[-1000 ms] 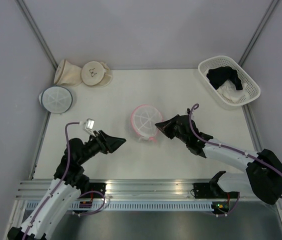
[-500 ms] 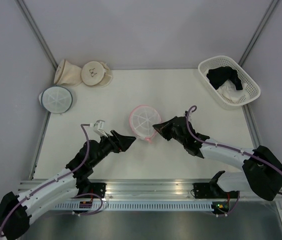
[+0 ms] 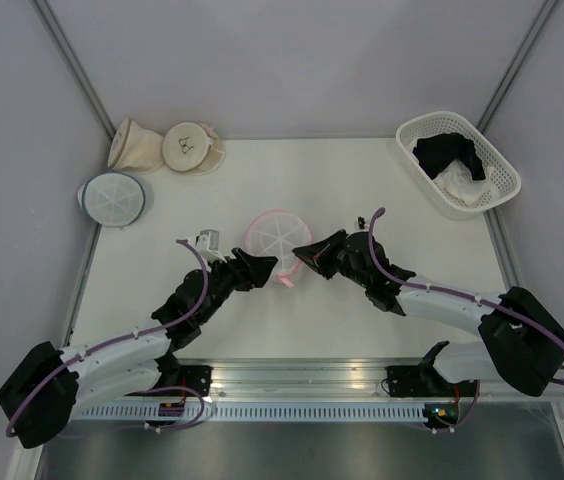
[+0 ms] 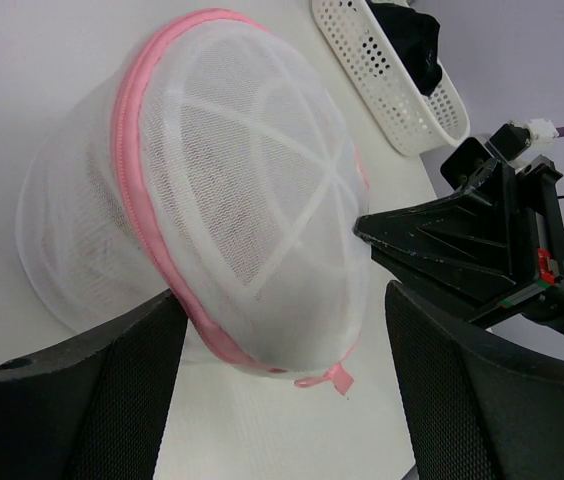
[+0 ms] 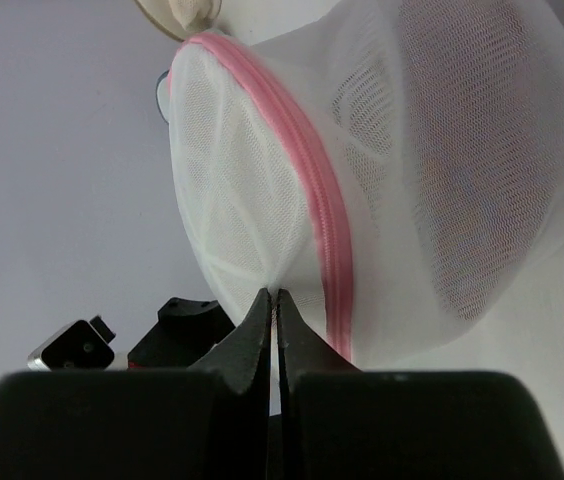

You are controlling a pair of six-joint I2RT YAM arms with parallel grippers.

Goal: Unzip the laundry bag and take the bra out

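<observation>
The white bench (image 3: 362, 190) carries everything. Both arms reach from its near edge toward the middle, stretched low and angled inward so that their tips almost meet. The left arm (image 3: 122, 345) comes in from the near left. Its left hand (image 3: 265, 267) is spread wide and holds nothing. In the left wrist view its two fingers (image 4: 92, 390) stand on either side of the near part of the laundry bag (image 3: 274, 235); I cannot tell whether they touch it. The right arm (image 3: 442, 300) comes in from the near right. The right hand (image 3: 305, 255) is closed tight, and its fingers (image 5: 252, 340) pinch a small peak of the bag's mesh just beside the pink zipper (image 5: 322, 210).

At the far right corner stands a white perforated basket (image 3: 497, 175). It holds a black garment (image 3: 449, 153) on top of a white cloth (image 3: 459, 185).

The laundry bag sits near the bench's middle, between the two hands, tipped with its ribbed round face toward the near side. A faint reddish shade shows through the mesh, too dim to name. The zipper looks shut along the stretch in view.

At the far left lie two beige pouches (image 3: 137, 145), the right one bearing a dark mark too small to read. Nearer, beside them, lies a grey-blue-rimmed mesh pouch (image 3: 112, 197).

The pink zipper pull (image 4: 327, 378) hangs at the bag's near edge.
</observation>
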